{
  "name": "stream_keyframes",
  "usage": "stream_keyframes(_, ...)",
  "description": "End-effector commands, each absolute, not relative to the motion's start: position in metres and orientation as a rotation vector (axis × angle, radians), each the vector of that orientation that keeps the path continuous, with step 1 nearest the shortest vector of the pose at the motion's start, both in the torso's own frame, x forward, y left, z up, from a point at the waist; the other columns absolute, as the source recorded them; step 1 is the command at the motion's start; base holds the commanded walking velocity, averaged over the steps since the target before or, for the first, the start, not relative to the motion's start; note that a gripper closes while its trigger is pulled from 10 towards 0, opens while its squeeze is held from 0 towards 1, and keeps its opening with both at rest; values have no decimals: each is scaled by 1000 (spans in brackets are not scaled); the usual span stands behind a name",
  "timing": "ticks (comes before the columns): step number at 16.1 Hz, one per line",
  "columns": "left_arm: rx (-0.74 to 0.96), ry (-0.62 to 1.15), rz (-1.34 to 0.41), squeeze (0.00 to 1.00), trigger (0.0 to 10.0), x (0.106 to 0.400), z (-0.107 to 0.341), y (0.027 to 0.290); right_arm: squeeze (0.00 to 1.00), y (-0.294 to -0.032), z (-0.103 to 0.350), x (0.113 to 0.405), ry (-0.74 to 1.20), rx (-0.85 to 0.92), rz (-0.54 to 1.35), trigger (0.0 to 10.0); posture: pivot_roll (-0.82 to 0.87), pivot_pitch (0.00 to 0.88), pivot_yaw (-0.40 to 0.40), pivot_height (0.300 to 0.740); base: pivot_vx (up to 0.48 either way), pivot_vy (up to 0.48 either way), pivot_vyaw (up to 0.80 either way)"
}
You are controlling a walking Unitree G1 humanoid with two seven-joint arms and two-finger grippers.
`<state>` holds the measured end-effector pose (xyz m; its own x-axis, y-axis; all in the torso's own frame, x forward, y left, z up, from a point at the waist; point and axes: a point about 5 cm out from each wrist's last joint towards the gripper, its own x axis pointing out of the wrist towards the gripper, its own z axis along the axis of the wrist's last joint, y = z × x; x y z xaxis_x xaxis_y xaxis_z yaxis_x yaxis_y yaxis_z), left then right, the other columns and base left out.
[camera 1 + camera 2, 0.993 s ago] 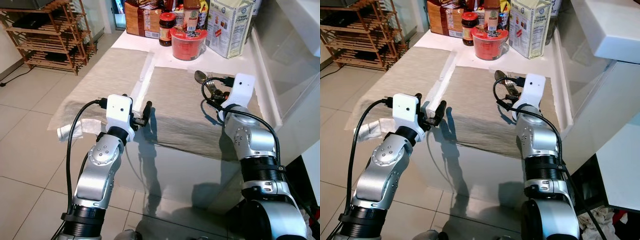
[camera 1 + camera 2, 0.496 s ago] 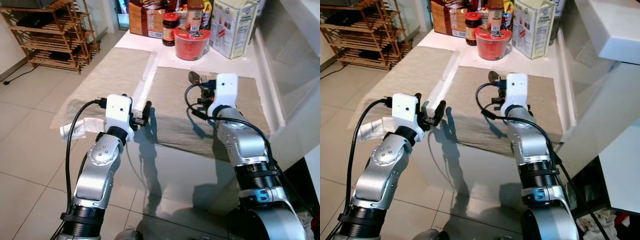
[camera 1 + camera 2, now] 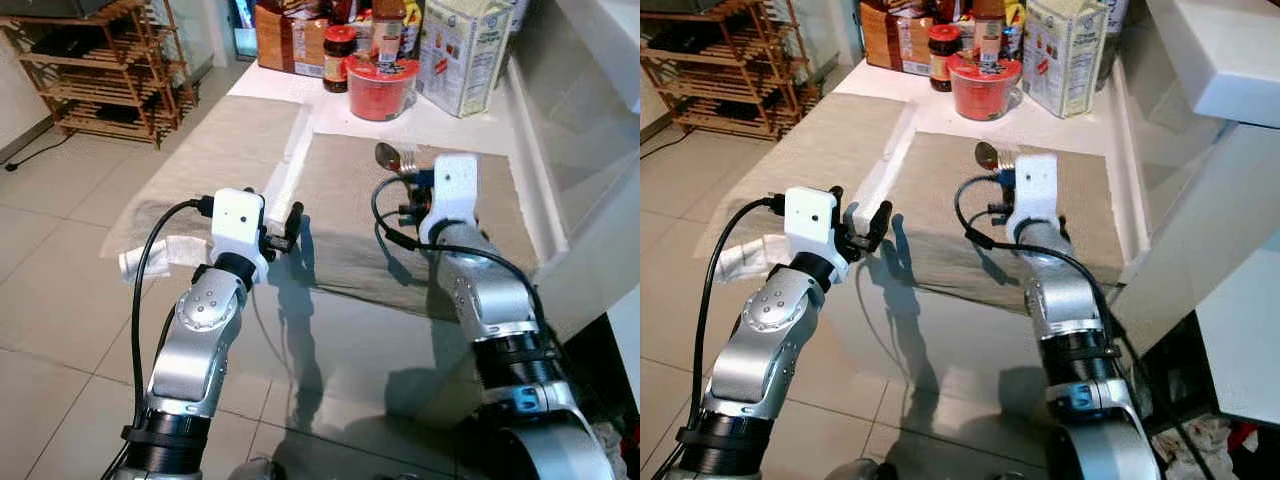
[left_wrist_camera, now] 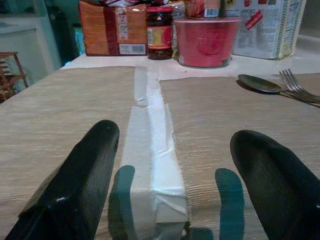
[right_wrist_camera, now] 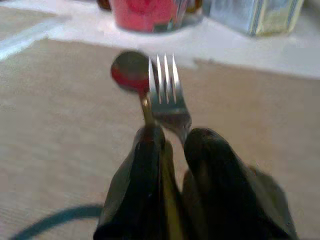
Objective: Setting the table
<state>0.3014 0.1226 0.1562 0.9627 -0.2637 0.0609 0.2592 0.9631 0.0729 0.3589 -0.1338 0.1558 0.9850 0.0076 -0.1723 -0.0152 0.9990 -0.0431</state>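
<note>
- Right wrist view detail: fork [image 5: 167,92] tines and spoon [image 5: 131,75] bowl stick out past the black fingers [image 5: 145,170], both blurred; the head views give these as small shapes beyond the white wrist housing.
- Left wrist view detail: the same spoon [image 4: 262,84] and fork [image 4: 296,85] seen from the side above the right-hand placemat [image 4: 225,130], with a red tub [image 4: 204,41], a jar [image 4: 159,39] and a carton [image 4: 267,27] at the far edge of the table.
- Cutlery axis: handles run back into the right gripper [image 3: 418,190], heads pointing away from the robot toward the red tub [image 3: 380,88]; fork just beside the spoon.
- Cutlery position: over the far part of the right placemat [image 3: 350,230], whether touching it cannot be told.
- Right gripper fingers: drawn close, pinching both handles between them.
- Left gripper [image 4: 175,200]: fingers [image 4: 82,185] spread wide with nothing between them, poised over the white strip [image 4: 150,150] separating the left placemat [image 4: 60,115] from the right one.
</note>
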Motion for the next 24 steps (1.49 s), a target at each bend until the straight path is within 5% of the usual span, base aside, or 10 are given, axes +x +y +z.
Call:
stream_keyframes(1,81,-78,-264,0,10000,301,159,123,0,-142,146,359,221,-26,-26,10000,38,46,21,740,0,0,0)
stream_keyframes(8,88,-79,-268,0,10000,302,160,125,0,-184,135,362,224,-61,-224,10000,40,54,28,740,0,0,0)
stream_keyframes(15,84,-79,-269,0,10000,304,160,122,0,-146,161,368,70,-68,-42,10000,38,52,27,740,0,0,0)
stream_keyframes(16,84,-80,-269,0,10000,304,161,122,1000,-139,161,370,78,-37,-17,10000,40,51,26,740,0,0,0)
stream_keyframes(24,83,-80,-265,0,10000,303,161,123,1000,-124,179,381,69,19,52,10000,40,57,24,740,0,0,0)
